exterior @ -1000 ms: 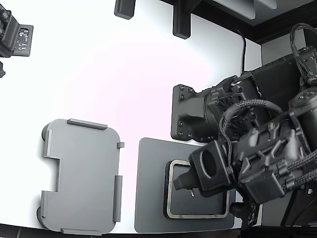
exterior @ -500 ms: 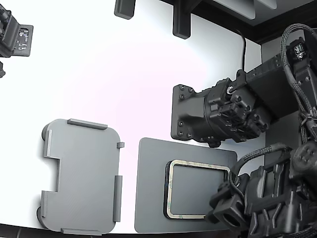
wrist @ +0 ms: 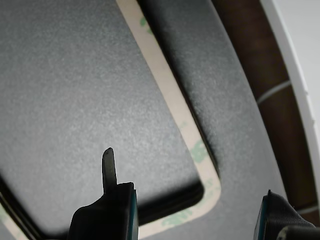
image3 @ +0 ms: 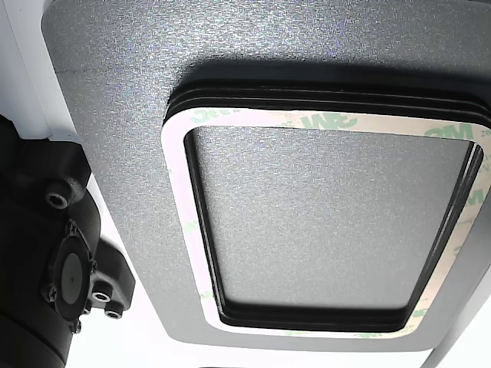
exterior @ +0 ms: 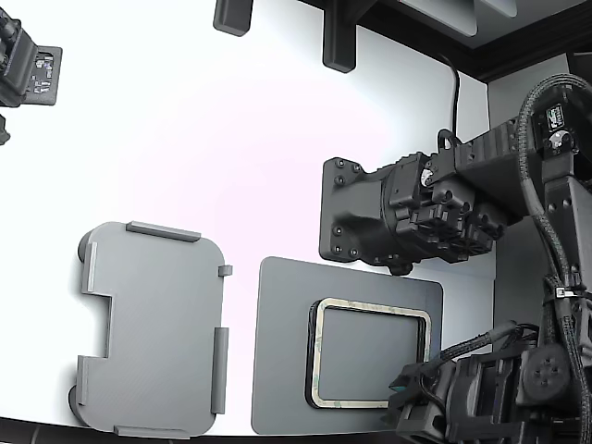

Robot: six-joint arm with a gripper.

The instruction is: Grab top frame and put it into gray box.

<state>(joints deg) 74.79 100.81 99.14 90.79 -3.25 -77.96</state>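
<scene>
Frame [exterior: 372, 352] lies atop stack on dark slab [exterior: 282, 351], untouched. Gripper [wrist: 195, 210] hovers over one corner, jaws wide, empty. Judgement: straddle single rim side, pinch top layer only, lift level, carry to gray box [exterior: 153, 328], close beside the slab, at exterior view's left.

Bright, even overhead light washes the white table [exterior: 231, 139] to glare; the wrist view is softly blurred.

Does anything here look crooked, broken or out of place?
Nothing stands out. The frame lies flat and square on a stack of dark rings on the dark slab, the gray box sits empty beside it, and the open gripper hangs over the frame's corner.
</scene>
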